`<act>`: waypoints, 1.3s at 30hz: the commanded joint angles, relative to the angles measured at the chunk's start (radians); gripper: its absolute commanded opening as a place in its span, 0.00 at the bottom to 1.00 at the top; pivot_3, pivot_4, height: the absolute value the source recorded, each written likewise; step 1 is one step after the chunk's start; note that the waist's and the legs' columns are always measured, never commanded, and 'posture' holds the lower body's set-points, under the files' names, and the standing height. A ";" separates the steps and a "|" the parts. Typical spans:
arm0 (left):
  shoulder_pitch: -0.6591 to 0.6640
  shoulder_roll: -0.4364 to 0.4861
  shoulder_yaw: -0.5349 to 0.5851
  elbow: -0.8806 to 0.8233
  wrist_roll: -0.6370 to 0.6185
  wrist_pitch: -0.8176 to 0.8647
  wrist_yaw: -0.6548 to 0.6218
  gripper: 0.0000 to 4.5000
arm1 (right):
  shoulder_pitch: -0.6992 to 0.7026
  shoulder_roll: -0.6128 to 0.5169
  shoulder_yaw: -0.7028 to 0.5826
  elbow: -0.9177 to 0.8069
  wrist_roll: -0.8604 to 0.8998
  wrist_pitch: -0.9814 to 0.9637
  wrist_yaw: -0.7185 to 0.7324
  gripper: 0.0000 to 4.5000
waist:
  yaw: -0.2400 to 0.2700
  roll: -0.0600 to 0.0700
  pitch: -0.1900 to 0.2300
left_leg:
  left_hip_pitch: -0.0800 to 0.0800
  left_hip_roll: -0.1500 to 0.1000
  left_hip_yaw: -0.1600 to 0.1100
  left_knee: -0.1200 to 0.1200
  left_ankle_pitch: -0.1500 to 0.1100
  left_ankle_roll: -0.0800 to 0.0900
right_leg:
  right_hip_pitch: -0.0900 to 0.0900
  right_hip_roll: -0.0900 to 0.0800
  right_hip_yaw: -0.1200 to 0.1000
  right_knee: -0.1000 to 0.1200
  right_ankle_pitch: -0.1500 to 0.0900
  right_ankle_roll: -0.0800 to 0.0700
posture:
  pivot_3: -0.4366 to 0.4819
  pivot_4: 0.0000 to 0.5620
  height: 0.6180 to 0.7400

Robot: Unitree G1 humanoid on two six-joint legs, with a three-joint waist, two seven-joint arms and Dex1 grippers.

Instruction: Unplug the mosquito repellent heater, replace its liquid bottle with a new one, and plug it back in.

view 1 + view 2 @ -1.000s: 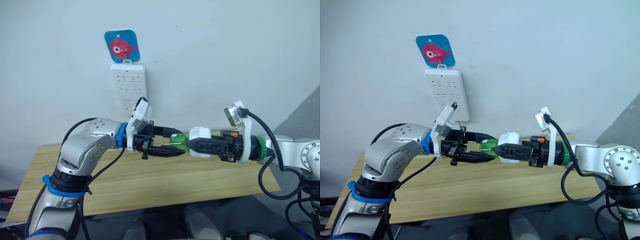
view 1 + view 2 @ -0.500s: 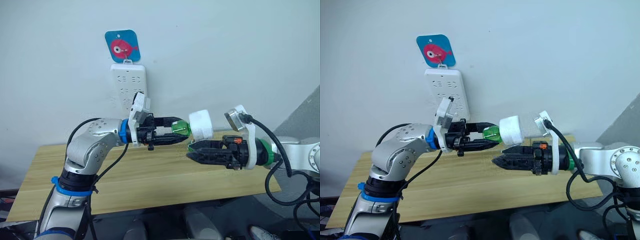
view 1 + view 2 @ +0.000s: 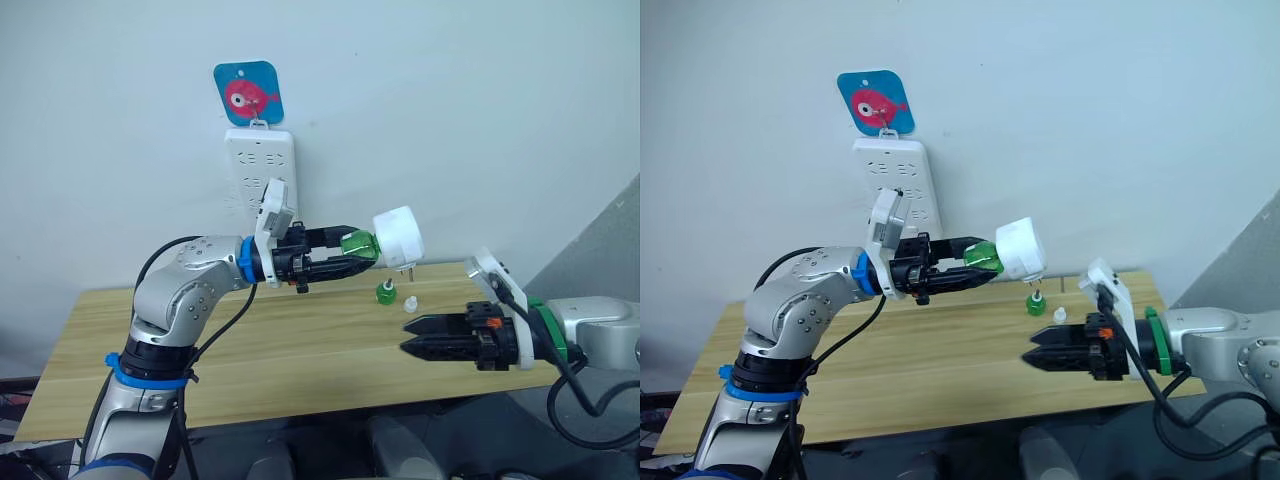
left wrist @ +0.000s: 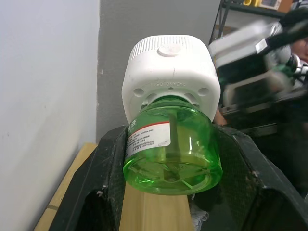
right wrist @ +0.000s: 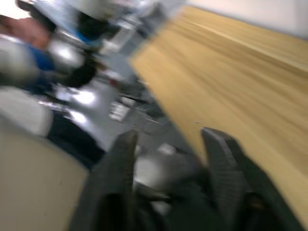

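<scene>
- The right pincer (image 3: 412,334) has let go of the mosquito repellent heater (image 3: 398,236) and moved away, down and toward the front edge of the counter (image 3: 250,350). One second ago it was pinching the white heater.
- Now the right pincer holds nothing. Its fingers are a little apart in the right wrist view.
- The left pincer (image 3: 352,259) still holds the green liquid bottle (image 4: 171,147) by its sides. The heater sits on the bottle's neck, so the left arm carries both by itself.
- The left arm has held them roughly in place. They now hang in the air above the back of the counter, below and to the right of the white power strip (image 3: 259,170) on the wall.
- A small green bottle (image 3: 385,292) and a small white cap (image 3: 409,303) stand on the counter near the back edge, toward the right end.
- My guess: the heater is already unplugged, and a bottle is in it. I cannot tell if this bottle is the new one or the old one.
- If it is the new one, the heater only needs plugging back into the strip.
</scene>
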 commanded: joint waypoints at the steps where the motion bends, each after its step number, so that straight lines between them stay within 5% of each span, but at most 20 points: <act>1: -0.019 0.037 0.023 -0.038 -0.060 0.043 -0.050 0.51 | 0.002 -0.023 0.006 0.072 -0.252 -0.143 0.122 0.15 | -0.005 0.000 -0.001 | 0.001 0.000 0.000 0.000 0.000 0.000 | 0.000 0.000 0.000 0.000 0.000 0.000 | 0.26 0.10 0.75; 3: -0.018 0.062 0.017 -0.048 -0.082 0.078 -0.074 0.51 | -0.043 0.017 0.023 0.117 -0.320 -0.176 0.133 0.01 | -0.010 0.000 -0.001 | 0.002 0.000 0.001 0.000 0.000 0.000 | 0.001 0.000 0.001 0.000 0.000 0.000 | 0.27 0.09 0.75; 11: -0.014 0.084 0.017 -0.066 -0.131 0.148 -0.085 0.51 | -0.244 0.219 0.116 0.216 -0.454 -0.185 0.173 0.00 | -0.012 0.000 -0.003 | 0.003 0.000 0.001 -0.001 0.000 0.000 | 0.002 0.000 0.001 0.001 0.000 0.000 | 0.27 0.09 0.75; 26: -0.005 0.047 0.022 -0.029 -0.079 0.080 -0.031 0.51 | -0.289 0.285 -0.025 0.060 -0.062 0.122 0.123 0.00 | -0.007 0.000 -0.003 | 0.002 0.000 -0.001 0.000 0.000 0.000 | 0.002 0.000 0.000 0.001 0.000 0.000 | 0.27 0.11 0.75; 39: 0.012 0.065 -0.022 -0.006 0.027 -0.010 -0.090 0.51 | -0.401 0.298 -0.055 0.074 0.156 0.146 -0.049 0.00 | -0.009 0.000 -0.003 | 0.002 0.000 0.000 0.000 0.000 0.000 | 0.002 0.000 0.000 0.001 0.000 0.000 | 0.27 0.11 0.75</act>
